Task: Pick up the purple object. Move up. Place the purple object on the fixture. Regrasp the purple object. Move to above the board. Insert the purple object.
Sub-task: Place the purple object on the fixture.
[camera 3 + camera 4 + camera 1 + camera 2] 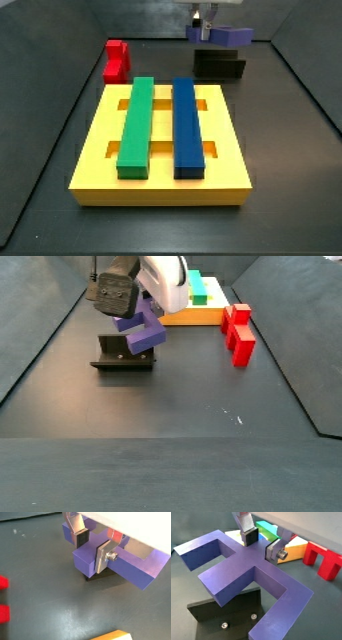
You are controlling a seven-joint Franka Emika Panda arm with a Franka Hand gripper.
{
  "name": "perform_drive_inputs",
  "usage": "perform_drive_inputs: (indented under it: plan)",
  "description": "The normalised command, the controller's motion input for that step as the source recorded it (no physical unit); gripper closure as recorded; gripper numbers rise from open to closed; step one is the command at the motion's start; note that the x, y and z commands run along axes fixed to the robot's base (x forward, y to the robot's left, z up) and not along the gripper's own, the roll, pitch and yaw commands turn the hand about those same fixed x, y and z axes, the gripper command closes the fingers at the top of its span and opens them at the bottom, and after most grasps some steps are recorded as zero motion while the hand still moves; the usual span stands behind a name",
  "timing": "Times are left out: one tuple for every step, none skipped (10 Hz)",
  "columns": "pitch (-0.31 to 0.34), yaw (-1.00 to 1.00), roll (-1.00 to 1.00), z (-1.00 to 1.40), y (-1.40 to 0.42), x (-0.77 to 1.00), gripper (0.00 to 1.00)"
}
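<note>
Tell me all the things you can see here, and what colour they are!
Purple object: one, purple-indigo, held in the gripper, over the fixture.
Fixture: one, black, on the floor beside the board's far end.
Board: one, yellow, flat on the floor.
Green bar: one, green, lying along the board.
Blue bar: one, dark blue, lying on the board next to the green bar.
Red block: one, red, on the floor beside the board.
Gripper: one, silver fingers with dark pads, above the fixture, closed on the purple object.
</note>
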Motion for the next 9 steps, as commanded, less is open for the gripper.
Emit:
perform_drive_inputs:
  plan:
    - [0.137,0.77,-0.49,0.08,0.00,-0.11,1.00]
    - [0.134,0.79,-0.50,0.07,0.00,-0.11,1.00]
    - [0.180,0.77,-0.54,0.03,0.00,-0.11,1.00]
    - [0.191,0.77,-0.54,0.03,0.00,-0.09,1.00]
    - [0.171,0.77,-0.48,0.07,-0.01,-0.04,1.00]
    - [0.146,0.79,-0.36,0.10,-0.02,-0.03,1.00]
    - [0.234,0.82,-0.17,0.09,-0.01,-0.03,1.00]
    - [0.246,0.83,-0.12,0.11,0.00,-0.04,1.00]
    - [0.246,0.81,-0.13,0.12,-0.03,0.00,1.00]
